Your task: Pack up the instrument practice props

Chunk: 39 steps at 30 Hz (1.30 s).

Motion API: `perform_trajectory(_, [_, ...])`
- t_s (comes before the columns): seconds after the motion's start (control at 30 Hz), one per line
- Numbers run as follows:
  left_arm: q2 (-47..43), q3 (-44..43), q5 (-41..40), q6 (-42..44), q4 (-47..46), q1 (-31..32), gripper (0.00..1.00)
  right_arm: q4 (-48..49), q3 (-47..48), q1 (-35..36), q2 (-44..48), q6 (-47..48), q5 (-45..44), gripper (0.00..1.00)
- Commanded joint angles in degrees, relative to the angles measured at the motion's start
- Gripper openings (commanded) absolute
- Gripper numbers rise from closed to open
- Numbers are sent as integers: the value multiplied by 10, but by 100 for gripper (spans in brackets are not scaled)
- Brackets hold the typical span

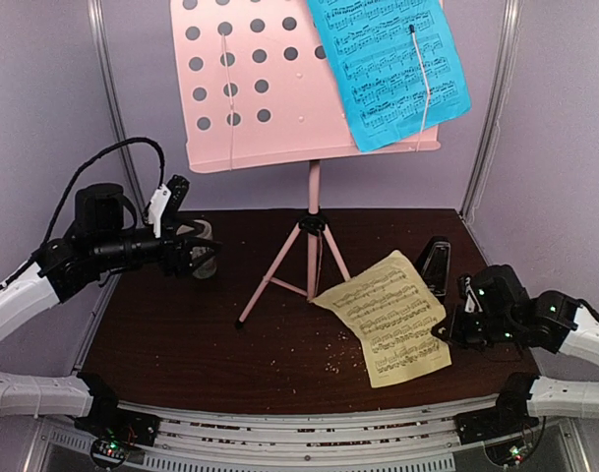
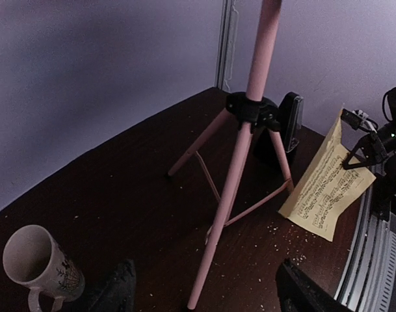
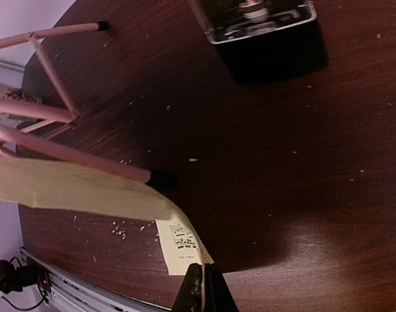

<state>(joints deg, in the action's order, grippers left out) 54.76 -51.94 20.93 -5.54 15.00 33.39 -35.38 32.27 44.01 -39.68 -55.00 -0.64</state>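
Right tool [image 3: 199, 286] grasps one yellow page [image 1: 388, 315] right of the one music stand [image 1: 250, 88]; left tool [image 1: 193, 258], released, by one mug [image 2: 35, 260].

**A:** What's blocked ahead of the left gripper [image 1: 199, 258]?
**B:** Dead ahead it's barred by the tripod legs [image 2: 233, 175]; the mug [image 2: 38, 263] is parked beside one finger [image 2: 116, 289]. Beyond the right gripper [image 1: 445, 329] the metronome [image 1: 435, 264] is planted, the yellow page [image 1: 388, 320] draped leftward.

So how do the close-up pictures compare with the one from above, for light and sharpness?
Top view: evenly lit, pink stand crisp. Left wrist view: dimmer, left claw fingers dark and soft. Right wrist view: yellow page near the lens blurs; pale sheen on the table.
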Motion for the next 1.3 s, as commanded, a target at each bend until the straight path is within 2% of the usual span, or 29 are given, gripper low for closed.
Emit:
perform_trajectory(0.0, [6,14,14,19,-29,-54,77,-65,-1,-64,1,-62,-12,0])
perform_trajectory(0.37, [19,55,-18,31,-87,-70,78,-208,-4,-161,81,-266,-97,0])
perform_trajectory(0.53, [19,73,-22,35,-104,-71,79,-247,-22,-163,157,-408,-113,0])
perform_trajectory(0.67, [17,76,-22,38,-107,-71,79,-277,-19,-163,186,-481,-123,0])
perform_trajectory(1.0, [11,85,-10,34,-112,-71,79,-340,72,-163,166,-557,-166,0])
perform_trajectory(1.27, [8,88,-9,34,-112,-71,79,-238,-10,-163,162,-569,-94,0])
